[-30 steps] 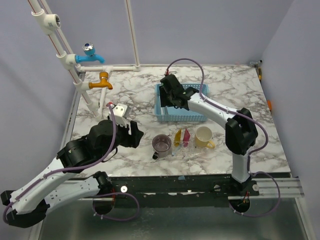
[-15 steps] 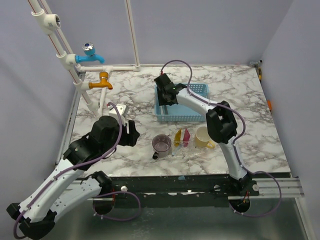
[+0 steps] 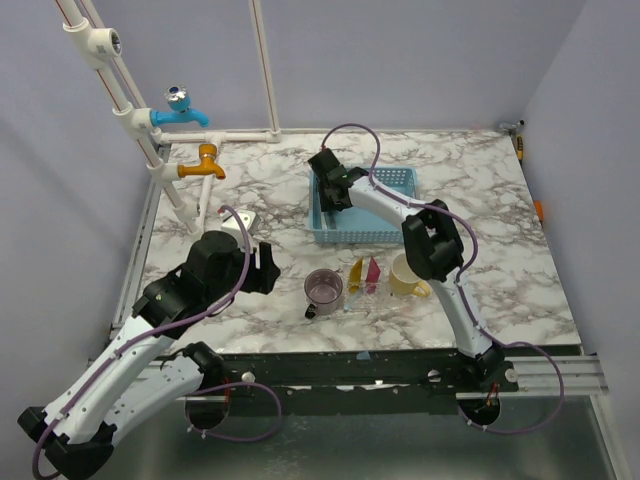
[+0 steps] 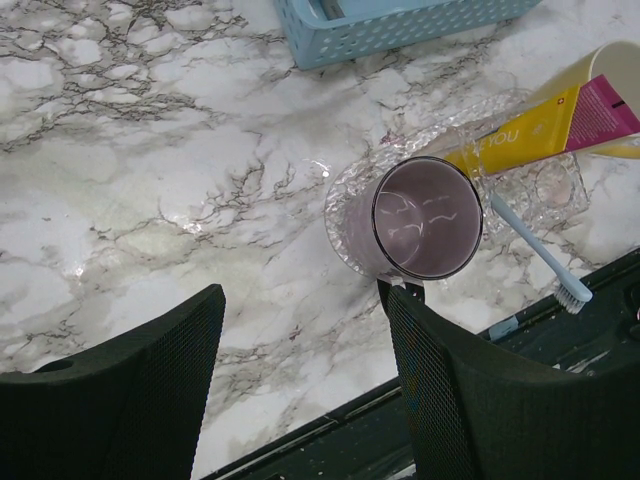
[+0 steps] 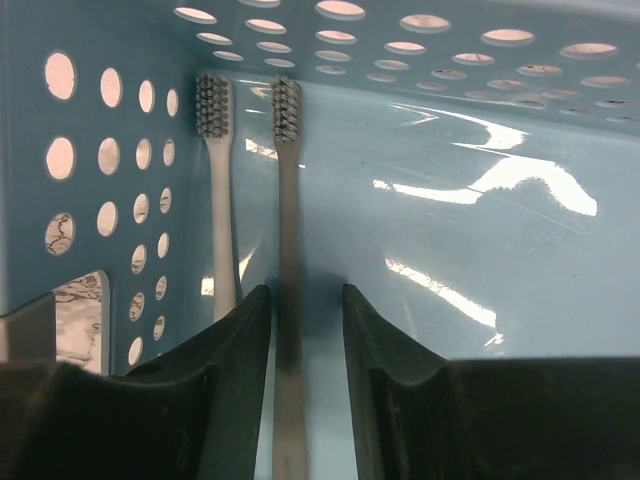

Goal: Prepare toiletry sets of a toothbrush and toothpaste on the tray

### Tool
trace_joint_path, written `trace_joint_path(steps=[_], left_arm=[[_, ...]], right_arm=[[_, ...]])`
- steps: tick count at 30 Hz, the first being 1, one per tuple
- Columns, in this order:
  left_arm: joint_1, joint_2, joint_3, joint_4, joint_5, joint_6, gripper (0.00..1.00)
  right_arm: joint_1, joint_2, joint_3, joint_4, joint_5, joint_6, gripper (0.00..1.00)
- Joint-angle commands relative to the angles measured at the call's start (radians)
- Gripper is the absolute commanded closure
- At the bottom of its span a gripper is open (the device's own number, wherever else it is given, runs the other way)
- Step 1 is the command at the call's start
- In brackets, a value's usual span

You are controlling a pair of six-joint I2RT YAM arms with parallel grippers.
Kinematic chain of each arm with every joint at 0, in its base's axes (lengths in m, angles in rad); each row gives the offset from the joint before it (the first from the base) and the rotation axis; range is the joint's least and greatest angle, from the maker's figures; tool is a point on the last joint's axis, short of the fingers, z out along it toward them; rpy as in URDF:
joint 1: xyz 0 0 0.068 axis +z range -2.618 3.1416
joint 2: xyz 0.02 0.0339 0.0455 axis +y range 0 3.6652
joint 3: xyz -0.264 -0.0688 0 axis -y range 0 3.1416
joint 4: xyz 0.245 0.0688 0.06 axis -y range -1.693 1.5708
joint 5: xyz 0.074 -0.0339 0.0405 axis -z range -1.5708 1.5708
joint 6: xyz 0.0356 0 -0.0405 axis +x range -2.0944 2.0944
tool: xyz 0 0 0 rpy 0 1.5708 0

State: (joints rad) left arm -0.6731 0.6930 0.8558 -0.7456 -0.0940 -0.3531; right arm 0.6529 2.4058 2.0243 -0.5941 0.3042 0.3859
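Note:
My right gripper (image 5: 305,300) is down inside the blue basket (image 3: 360,236) at its left end, open. Its jaws straddle the handle of a grey toothbrush (image 5: 288,200), with a gap left on the right side. A white toothbrush (image 5: 220,200) lies beside it along the basket wall. On the clear glass tray (image 4: 545,185) lie a light blue toothbrush (image 4: 530,250), a yellow toothpaste (image 4: 520,125) and a pink toothpaste (image 4: 605,105). My left gripper (image 4: 302,295) hangs open and empty over the table, left of the tray.
A mauve cup (image 3: 323,288) stands at the tray's left end and a cream mug (image 3: 407,273) at its right. Blue and orange taps (image 3: 200,160) on white pipes stand at the back left. The table's front edge runs just below the tray.
The right gripper moved to the basket's left end and its jaws narrowed around the grey toothbrush handle. The left arm moved down and slightly left.

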Motion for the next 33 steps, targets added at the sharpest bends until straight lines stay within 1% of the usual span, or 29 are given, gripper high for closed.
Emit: trace_joint_path(steps=[1,3,6,9,12,19,33], left_arm=[[0.011,-0.012,-0.006,0.017,0.023,0.016,0.33],[0.013,-0.013,-0.007,0.017,0.026,0.016,0.33],[0.015,-0.013,-0.008,0.017,0.027,0.017,0.34],[0.016,-0.014,-0.007,0.018,0.028,0.017,0.34],[0.018,-0.013,-0.009,0.018,0.028,0.016,0.34],[0.019,-0.014,-0.011,0.015,0.02,0.016,0.34],[0.021,-0.028,-0.017,0.01,0.005,0.011,0.34]], right_arm=[[-0.004,0.035,0.021,-0.033,-0.007,-0.021,0.66],[-0.005,0.035,0.011,-0.034,-0.009,-0.023,0.71],[-0.004,0.029,-0.013,-0.025,-0.013,-0.022,0.81],[-0.004,0.027,-0.022,-0.023,-0.018,-0.023,0.88],[-0.004,0.022,-0.026,-0.024,-0.016,-0.023,0.99],[-0.004,-0.033,-0.041,-0.003,-0.011,-0.007,1.0],[-0.004,-0.287,-0.25,0.184,0.026,0.02,1.0]])
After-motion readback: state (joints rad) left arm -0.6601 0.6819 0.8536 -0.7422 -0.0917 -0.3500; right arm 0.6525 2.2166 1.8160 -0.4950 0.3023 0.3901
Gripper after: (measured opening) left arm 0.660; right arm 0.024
